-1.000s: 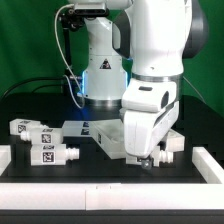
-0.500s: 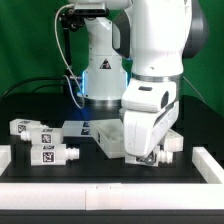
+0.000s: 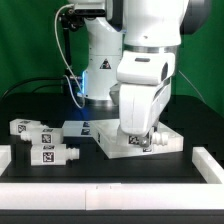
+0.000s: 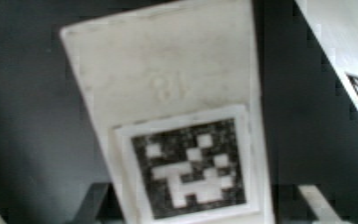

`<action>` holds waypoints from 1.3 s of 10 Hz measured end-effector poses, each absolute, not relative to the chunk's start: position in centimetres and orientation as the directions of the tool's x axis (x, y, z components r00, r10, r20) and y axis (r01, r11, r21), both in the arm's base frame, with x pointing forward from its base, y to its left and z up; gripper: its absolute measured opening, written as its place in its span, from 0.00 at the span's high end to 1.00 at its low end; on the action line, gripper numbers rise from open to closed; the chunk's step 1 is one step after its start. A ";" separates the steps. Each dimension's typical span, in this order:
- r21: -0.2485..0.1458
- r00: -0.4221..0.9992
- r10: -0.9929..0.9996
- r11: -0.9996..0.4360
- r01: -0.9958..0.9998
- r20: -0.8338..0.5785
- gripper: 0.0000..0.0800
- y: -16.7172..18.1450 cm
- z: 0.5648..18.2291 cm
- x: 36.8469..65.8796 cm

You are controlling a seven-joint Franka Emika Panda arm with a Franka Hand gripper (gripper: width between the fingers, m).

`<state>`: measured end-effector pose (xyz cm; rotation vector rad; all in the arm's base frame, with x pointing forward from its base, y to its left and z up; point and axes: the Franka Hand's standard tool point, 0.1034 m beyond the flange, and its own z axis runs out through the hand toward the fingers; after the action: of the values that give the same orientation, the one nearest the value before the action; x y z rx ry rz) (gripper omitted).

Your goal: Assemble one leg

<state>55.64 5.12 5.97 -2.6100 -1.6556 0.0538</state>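
My gripper hangs low over the table in front of the right part of the wide flat white panel. It is shut on a leg, a short white post lying level above the table. In the wrist view the leg fills the middle, with its black-and-white tag between my two fingertips. Three more legs lie on the black table at the exterior view's left, one behind another.
The marker board lies flat behind the panel, near the robot's base. A low white rail runs along the front, with white blocks at both ends. A white tagged part's edge shows in the wrist view.
The arm has swung toward the exterior view's left and risen a little. The leg in the gripper has come up with it, off the table.
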 end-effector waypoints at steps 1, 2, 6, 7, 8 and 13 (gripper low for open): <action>-0.058 0.457 0.889 -0.456 0.888 0.003 0.61 6.8 6.0 54.5; -0.052 0.491 0.871 -0.490 0.870 0.014 0.61 9.0 5.8 53.3; -0.055 0.477 0.879 -0.475 0.878 0.017 0.66 10.2 5.5 52.4; -0.055 0.477 0.879 -0.476 0.878 0.016 0.67 10.2 5.5 52.4; -0.055 0.478 0.878 -0.476 0.878 0.016 0.67 10.1 5.5 52.4; -0.006 0.457 0.888 -0.458 0.889 0.045 0.24 7.7 6.1 57.0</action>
<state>57.03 7.74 6.05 -2.6573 -1.6207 -0.0545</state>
